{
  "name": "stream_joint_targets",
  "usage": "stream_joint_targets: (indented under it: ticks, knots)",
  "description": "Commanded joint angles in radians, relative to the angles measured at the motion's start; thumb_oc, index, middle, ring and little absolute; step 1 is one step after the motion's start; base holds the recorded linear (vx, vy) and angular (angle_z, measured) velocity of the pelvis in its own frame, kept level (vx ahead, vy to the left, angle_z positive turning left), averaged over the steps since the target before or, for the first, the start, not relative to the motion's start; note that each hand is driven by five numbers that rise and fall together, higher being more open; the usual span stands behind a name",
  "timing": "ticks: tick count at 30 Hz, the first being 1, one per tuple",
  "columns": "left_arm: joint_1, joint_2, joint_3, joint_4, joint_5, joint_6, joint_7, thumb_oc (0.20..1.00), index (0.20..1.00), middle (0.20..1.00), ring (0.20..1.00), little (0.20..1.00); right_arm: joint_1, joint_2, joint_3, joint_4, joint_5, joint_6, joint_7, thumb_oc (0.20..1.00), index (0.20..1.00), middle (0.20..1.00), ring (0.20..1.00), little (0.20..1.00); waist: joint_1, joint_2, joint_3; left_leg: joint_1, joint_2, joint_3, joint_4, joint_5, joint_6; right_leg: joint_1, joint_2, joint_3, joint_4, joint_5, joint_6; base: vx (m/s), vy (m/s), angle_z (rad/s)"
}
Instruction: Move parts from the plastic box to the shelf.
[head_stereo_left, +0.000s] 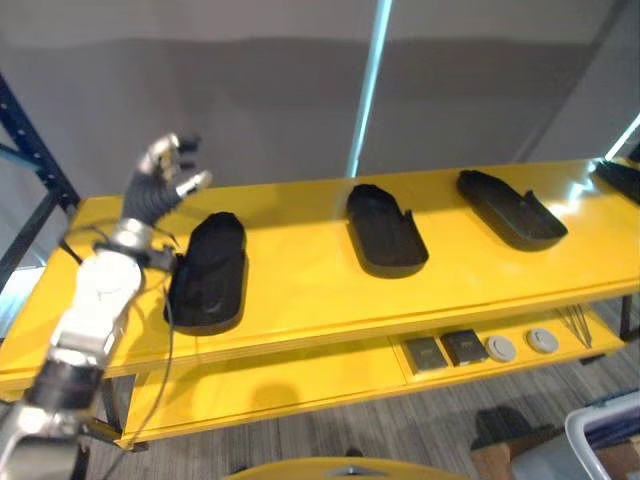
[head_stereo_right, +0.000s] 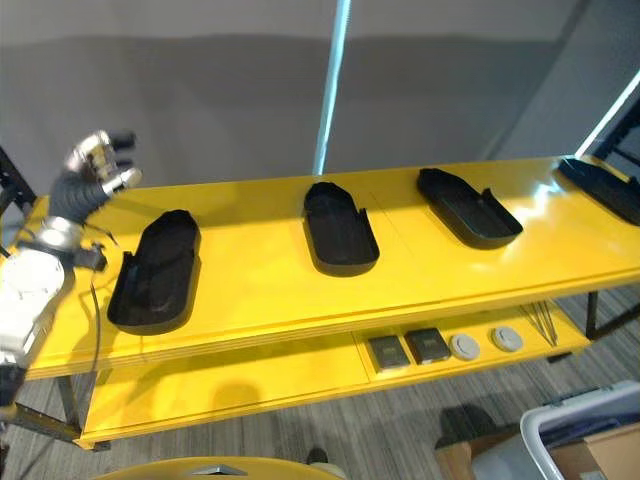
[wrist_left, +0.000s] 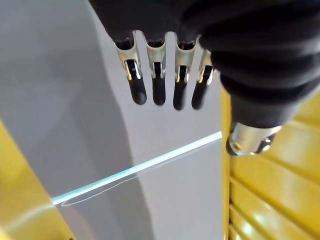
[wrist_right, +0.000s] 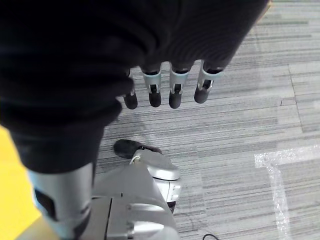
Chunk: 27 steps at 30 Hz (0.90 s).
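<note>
The robot's left hand hangs empty above the left end of the yellow shelf, fingers loosely spread and holding nothing, just behind the leftmost black part. The right hand hangs low over the grey carpet, its fingers relaxed and also empty. 4 black moulded parts lie on the top level: the 1 beside the left hand, a 2nd near the middle, a 3rd further right, and a 4th cut off at the far right edge. On the lower level sit 2 dark square pieces and 2 round grey discs. A plastic box shows at the lower right corner; its contents cannot be made out. Judging by the row, the job looks well advanced, with any parts left uncounted.
</note>
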Motion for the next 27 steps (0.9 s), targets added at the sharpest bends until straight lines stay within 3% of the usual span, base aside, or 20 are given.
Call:
stream_joint_targets:
  ticks: [1, 5, 7, 12, 18, 23, 27]
  knots:
    - [-0.066, -0.051, 0.038, 0.03, 0.021, -0.203, 0.104, 0.2, 0.2, 0.2, 0.2, 0.2, -0.075, 0.014, -0.003, 0.081, 0.049, 0.011, -0.003, 1.0, 1.0, 1.0, 1.0, 1.0, 0.019, 0.054, 0.043, -0.012, -0.022, -0.031, 0.0, -0.012, 0.048, 0.079, -0.007, -0.007, 0.022, -0.072, 0.013, -0.02, -0.034, 0.23]
    - [0.031, -0.086, 0.0, 0.044, 0.215, -0.358, 0.227, 0.2, 0.2, 0.2, 0.2, 0.2, -0.089, 0.041, 0.02, 0.081, 0.038, 0.017, 0.006, 1.0, 1.0, 1.0, 1.0, 1.0, 0.051, 0.036, 0.055, -0.017, -0.03, -0.048, 0.0, -0.02, 0.053, 0.082, -0.013, -0.024, 0.027, -0.074, 0.013, -0.04, -0.039, 0.19]
    - [0.06, -0.079, -0.037, 0.035, 0.277, -0.412, 0.234, 0.2, 0.2, 0.2, 0.2, 0.2, -0.097, 0.054, 0.046, 0.097, -0.006, 0.006, 0.014, 1.0, 1.0, 1.0, 1.0, 1.0, 0.07, 0.032, 0.063, -0.026, -0.03, -0.054, 0.0, -0.018, 0.052, 0.078, -0.015, -0.038, 0.028, -0.074, 0.013, -0.08, -0.033, 0.13]
    - [0.116, -0.058, -0.108, -0.013, 0.254, -0.374, 0.199, 0.2, 0.2, 0.2, 0.2, 0.2, -0.131, 0.041, 0.042, 0.13, 0.04, 0.013, -0.002, 1.0, 1.0, 1.0, 1.0, 1.0, 0.098, 0.045, 0.079, -0.041, -0.029, -0.072, 0.0, -0.011, 0.048, 0.075, -0.02, -0.067, 0.033, -0.076, 0.016, -0.07, 0.018, 0.17]
    - [0.165, -0.009, -0.185, 0.066, 0.193, -0.321, 0.182, 0.2, 0.2, 0.2, 0.2, 0.2, -0.141, 0.024, 0.033, 0.138, 0.051, 0.014, -0.009, 1.0, 1.0, 1.0, 1.0, 1.0, 0.105, 0.059, 0.087, -0.054, -0.032, -0.072, 0.0, -0.007, 0.044, 0.068, -0.024, -0.078, 0.027, -0.074, 0.022, -0.04, 0.027, 0.12]
    - [0.227, 0.011, -0.228, 0.132, 0.215, -0.412, 0.134, 0.2, 0.2, 0.2, 0.2, 0.2, -0.143, 0.004, 0.02, 0.136, 0.051, 0.029, -0.018, 1.0, 1.0, 1.0, 1.0, 1.0, 0.107, 0.069, 0.103, -0.069, -0.029, -0.069, 0.0, -0.001, 0.043, 0.049, -0.021, -0.073, 0.03, -0.074, 0.02, -0.05, 0.031, -0.01]
    - [0.251, 0.026, -0.25, 0.15, 0.195, -0.434, 0.112, 0.2, 0.2, 0.2, 0.2, 0.2, -0.131, -0.01, 0.01, 0.138, 0.019, 0.035, -0.005, 1.0, 1.0, 1.0, 1.0, 1.0, 0.102, 0.075, 0.112, -0.075, -0.027, -0.066, 0.0, 0.001, 0.041, 0.044, -0.018, -0.07, 0.023, -0.071, 0.021, -0.03, 0.019, 0.0]
